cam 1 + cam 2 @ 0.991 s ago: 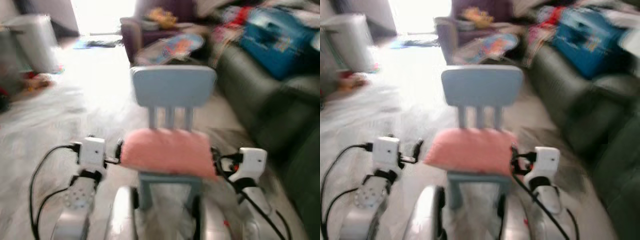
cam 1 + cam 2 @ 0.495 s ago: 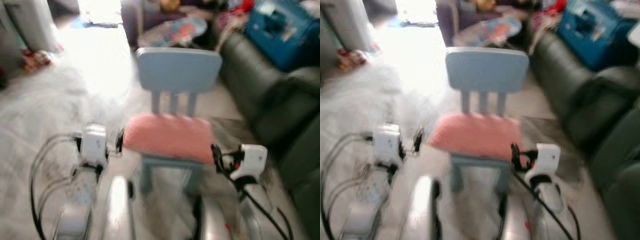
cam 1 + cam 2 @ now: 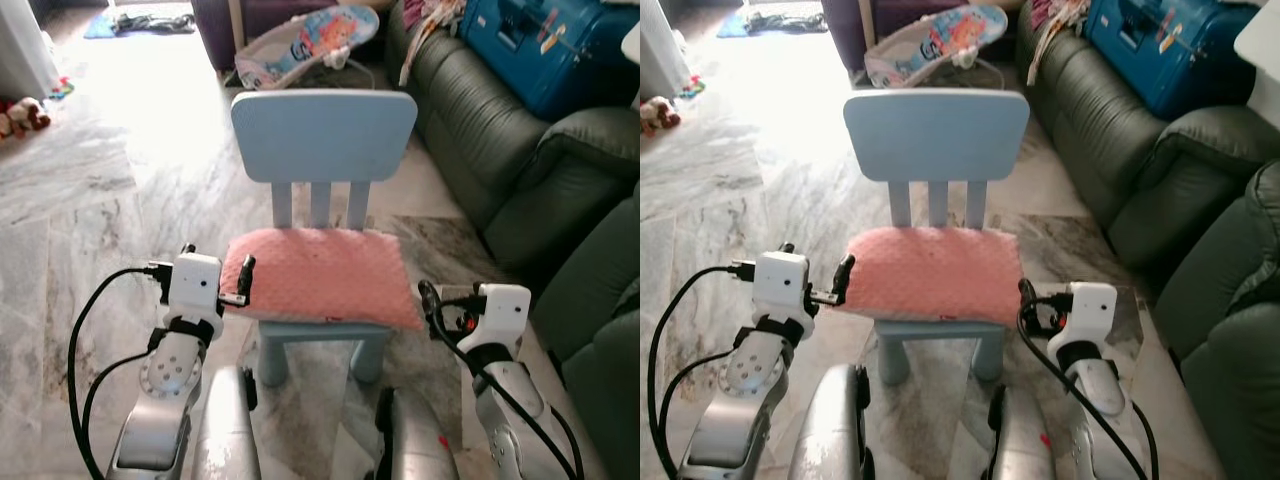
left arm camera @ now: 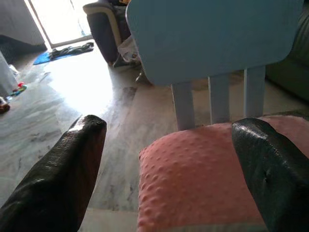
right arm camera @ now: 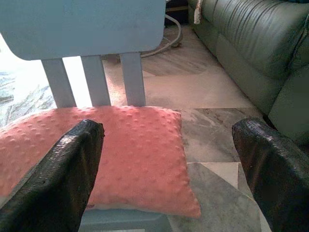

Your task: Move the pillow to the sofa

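while the pillow [image 3: 318,275] lies flat on the seat of the small blue chair [image 3: 322,140], both arms flank it: the left gripper [image 3: 240,285] just beside its left edge, the right gripper [image 3: 432,305] just beside its right front corner. both sets of fingers are spread wide — in the left wrist view one finger [image 4: 67,174] sits outside the pillow's edge and the other [image 4: 273,179] over its top, and the right wrist view shows the same open stance with the pillow's corner between them. nothing is gripped yet.

the step in hand looks like the two-sided grasp. to do it well, i'd judge each gripper should slide inward far enough that the fingers take a real bite of the soft edge, not just the dimpled cover, and both should close at about the same time so the pillow isn't shoved sideways off the seat. the chair is light-looking and could tip or drag, so lift straight up, clear of the backrest slats, before turning toward the sofa [image 3: 490,150] on the right — its far end holds a blue case [image 3: 545,45], so aim for a bare cushion.
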{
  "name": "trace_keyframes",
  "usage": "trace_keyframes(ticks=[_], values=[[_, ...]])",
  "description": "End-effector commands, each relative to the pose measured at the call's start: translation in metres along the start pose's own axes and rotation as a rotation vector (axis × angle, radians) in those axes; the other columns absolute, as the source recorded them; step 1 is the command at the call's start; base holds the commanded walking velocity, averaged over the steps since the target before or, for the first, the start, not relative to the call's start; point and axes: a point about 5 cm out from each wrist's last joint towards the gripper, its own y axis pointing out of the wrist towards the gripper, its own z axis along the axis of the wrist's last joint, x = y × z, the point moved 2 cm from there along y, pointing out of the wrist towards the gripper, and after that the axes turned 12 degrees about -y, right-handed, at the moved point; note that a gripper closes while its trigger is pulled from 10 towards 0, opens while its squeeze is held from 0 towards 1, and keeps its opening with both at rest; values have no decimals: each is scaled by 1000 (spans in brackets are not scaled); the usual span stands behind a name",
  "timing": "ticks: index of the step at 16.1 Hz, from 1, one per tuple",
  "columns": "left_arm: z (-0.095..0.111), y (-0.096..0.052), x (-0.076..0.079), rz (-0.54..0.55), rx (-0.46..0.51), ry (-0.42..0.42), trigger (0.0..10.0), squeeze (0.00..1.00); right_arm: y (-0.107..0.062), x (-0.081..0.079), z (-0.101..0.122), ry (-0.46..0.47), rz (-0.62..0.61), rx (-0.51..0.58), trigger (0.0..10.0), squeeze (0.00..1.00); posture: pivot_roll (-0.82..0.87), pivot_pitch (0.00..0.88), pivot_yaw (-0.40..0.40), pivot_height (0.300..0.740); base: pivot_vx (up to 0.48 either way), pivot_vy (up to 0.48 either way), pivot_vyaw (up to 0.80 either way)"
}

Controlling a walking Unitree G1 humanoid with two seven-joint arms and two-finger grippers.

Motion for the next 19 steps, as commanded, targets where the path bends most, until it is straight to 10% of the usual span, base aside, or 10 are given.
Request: trace_keyframes(ticks=[1,19], values=[[-5,-2,-1,12,-21,12,10000,0,-1,1,-2,4,4,-10,10000,0,37,0,-20,520,0,0,0],[-3,-5,-1,7,-22,0,10000,0,3,6,5,-23,23,17,10000,0,31,9,-20,485,99,0,0]])
